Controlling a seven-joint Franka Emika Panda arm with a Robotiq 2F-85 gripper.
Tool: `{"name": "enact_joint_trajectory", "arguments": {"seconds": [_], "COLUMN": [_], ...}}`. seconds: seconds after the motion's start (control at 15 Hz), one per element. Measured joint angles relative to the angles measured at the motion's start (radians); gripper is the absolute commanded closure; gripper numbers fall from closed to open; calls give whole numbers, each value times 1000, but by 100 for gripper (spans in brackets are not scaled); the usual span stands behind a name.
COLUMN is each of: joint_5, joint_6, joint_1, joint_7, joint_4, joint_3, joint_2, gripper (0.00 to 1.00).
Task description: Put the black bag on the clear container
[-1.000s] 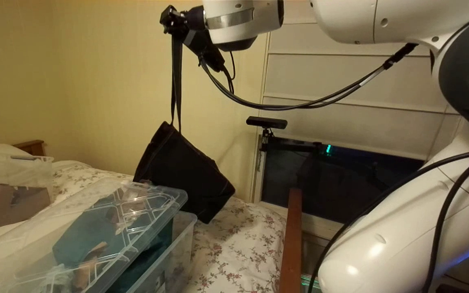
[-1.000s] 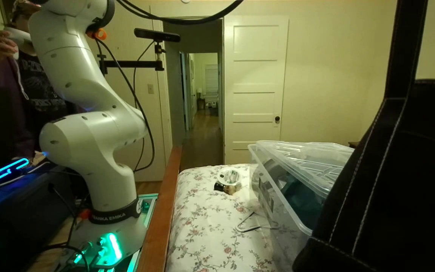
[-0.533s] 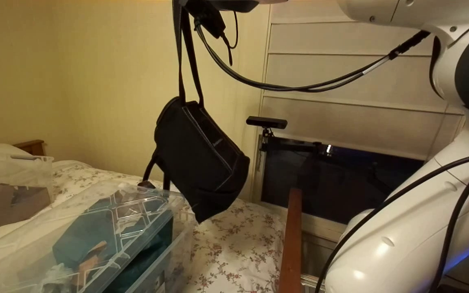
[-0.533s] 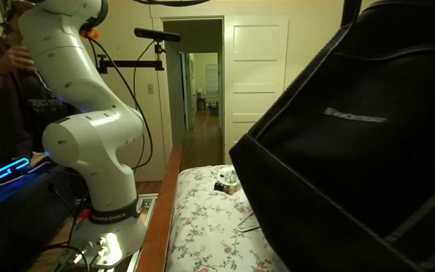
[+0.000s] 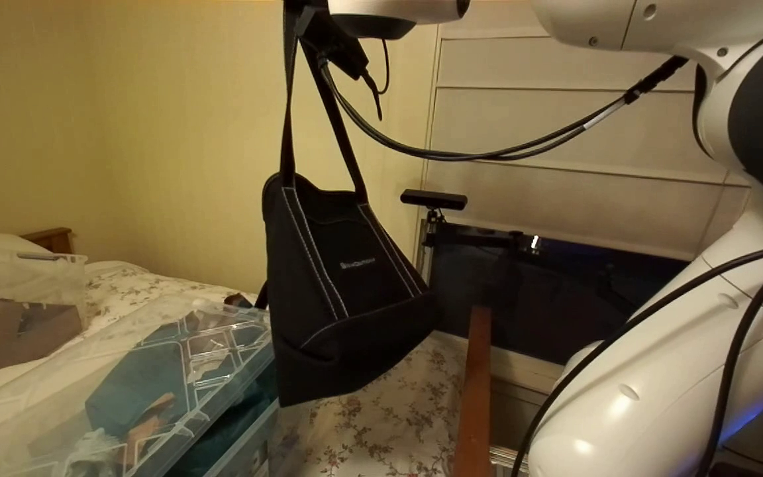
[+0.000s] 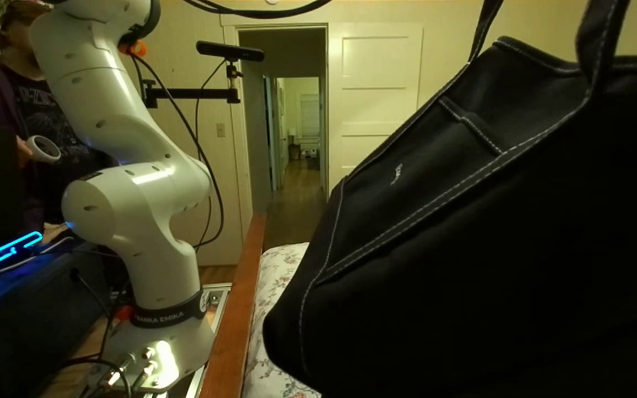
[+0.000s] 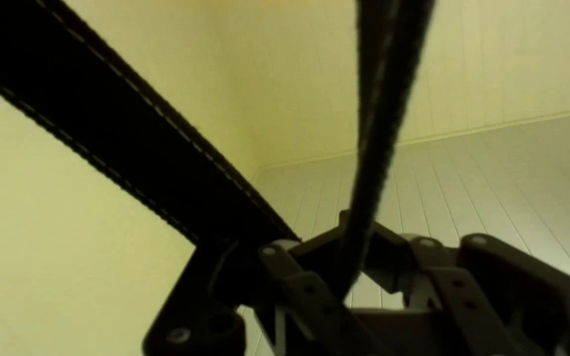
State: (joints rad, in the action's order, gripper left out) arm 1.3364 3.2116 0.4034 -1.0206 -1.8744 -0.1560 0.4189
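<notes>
The claw (image 7: pixel 347 242) looks closed on the strap handles (image 7: pixel 126 133) of the black tote bag (image 5: pixel 348 298); in the wrist view one strap runs right across the fingertips (image 7: pixel 384 254), so the exact pinch is covered. The tote bag hangs below the claw, tilted, its mouth toward the claw and its base farthest from it.

Lower than the claw, and off to the side away from the arm (image 5: pixel 660 371) in an exterior view, is the clear plastic storage bin (image 5: pixel 254 440), its lid (image 5: pixel 209 344) askew with teal contents (image 5: pixel 146 374) showing through. The bag hides part of the bin's end there; whether they touch cannot be told. The floral-covered bed (image 5: pixel 375 430) spreads beneath.

I judge the carry to be the step in hand: pick-up done, placing not yet. The next move should bring the claw over the middle of the lid, high enough for the bag's base to clear the rim, let any swing settle, then lower until the base rests on the lid before releasing the straps.
</notes>
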Motion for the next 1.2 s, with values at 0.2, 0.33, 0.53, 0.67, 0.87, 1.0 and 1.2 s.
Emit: {"name": "enact_joint_trajectory", "arguments": {"seconds": [0.2, 0.33, 0.53, 0.67, 0.87, 1.0, 1.2], "joint_5": [-11, -26, -32, -30, -14, 18, 130], "joint_6": [59, 61, 60, 59, 59, 59, 48], "joint_1": [-14, -27, -77, -137, -246, -323, -428], "joint_7": [-73, -114, -199, -244, -282, -299, -330], "joint_4": [95, 185, 322, 409, 506, 547, 575], "joint_3": [9, 13, 13, 11, -7, -25, -36], "joint_2": [-32, -61, -112, -147, -184, -204, -238], "gripper": [100, 100, 100, 100, 100, 100, 100]}}
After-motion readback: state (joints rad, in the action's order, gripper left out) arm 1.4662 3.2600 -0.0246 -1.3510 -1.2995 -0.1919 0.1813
